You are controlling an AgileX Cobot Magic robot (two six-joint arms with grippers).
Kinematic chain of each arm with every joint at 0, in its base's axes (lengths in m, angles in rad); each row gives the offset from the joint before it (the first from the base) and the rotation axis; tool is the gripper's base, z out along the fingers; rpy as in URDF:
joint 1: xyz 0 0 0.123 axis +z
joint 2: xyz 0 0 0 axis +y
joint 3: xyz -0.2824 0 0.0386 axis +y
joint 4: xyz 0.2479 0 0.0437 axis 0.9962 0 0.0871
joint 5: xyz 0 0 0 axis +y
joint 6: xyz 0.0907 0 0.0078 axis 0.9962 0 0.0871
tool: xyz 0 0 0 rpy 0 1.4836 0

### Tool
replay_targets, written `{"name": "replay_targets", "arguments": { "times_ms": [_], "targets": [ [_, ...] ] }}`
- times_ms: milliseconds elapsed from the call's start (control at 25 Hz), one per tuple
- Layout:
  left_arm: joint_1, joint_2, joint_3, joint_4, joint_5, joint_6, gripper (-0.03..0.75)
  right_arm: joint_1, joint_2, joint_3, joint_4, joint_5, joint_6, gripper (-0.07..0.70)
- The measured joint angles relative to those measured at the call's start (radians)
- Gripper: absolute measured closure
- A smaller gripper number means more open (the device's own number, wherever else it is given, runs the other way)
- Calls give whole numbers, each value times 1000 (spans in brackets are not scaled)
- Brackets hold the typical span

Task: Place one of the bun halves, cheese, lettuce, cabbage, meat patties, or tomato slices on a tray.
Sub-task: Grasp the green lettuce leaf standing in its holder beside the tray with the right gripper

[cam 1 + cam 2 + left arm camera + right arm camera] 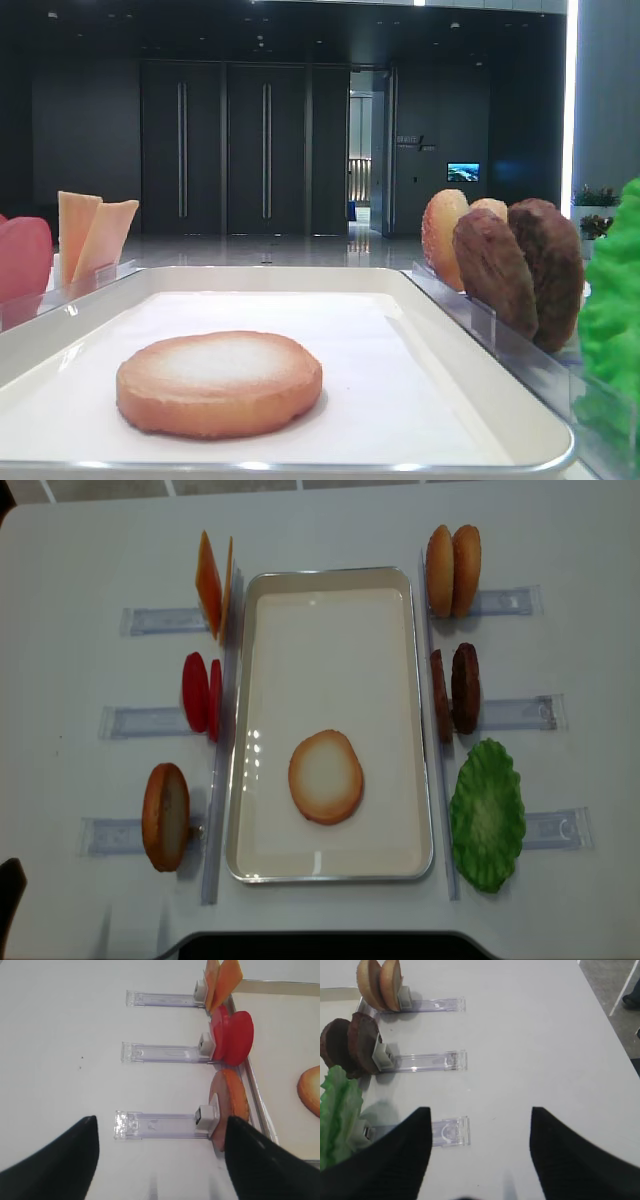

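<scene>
One bun half (326, 776) lies flat on the white tray (330, 865) (300, 278). Standing in holders to its left are cheese (213, 583), tomato slices (201, 692) and a bun half (166, 816) (229, 1105). To its right stand two bun halves (452, 570), meat patties (455, 688) (350, 1045) and lettuce (487, 813) (337, 1110). Cabbage is out of view. My left gripper (161, 1120) is open and empty over the table, left of the near bun holder. My right gripper (479, 1110) is open and empty, right of the lettuce holder.
Clear plastic holder strips (520, 713) (155, 1125) (447, 1132) reach outward from each food item on the white table. The table's right edge and the floor (620, 1015) show in the right wrist view. A dark base (320, 946) sits at the near table edge.
</scene>
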Motion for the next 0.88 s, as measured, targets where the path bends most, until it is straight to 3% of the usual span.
{"name": "replay_targets", "arguments": {
  "times_ms": [880],
  "targets": [
    [0,0,0,0,0,0,118,0,0,0,0,0,1,219]
  ]
}}
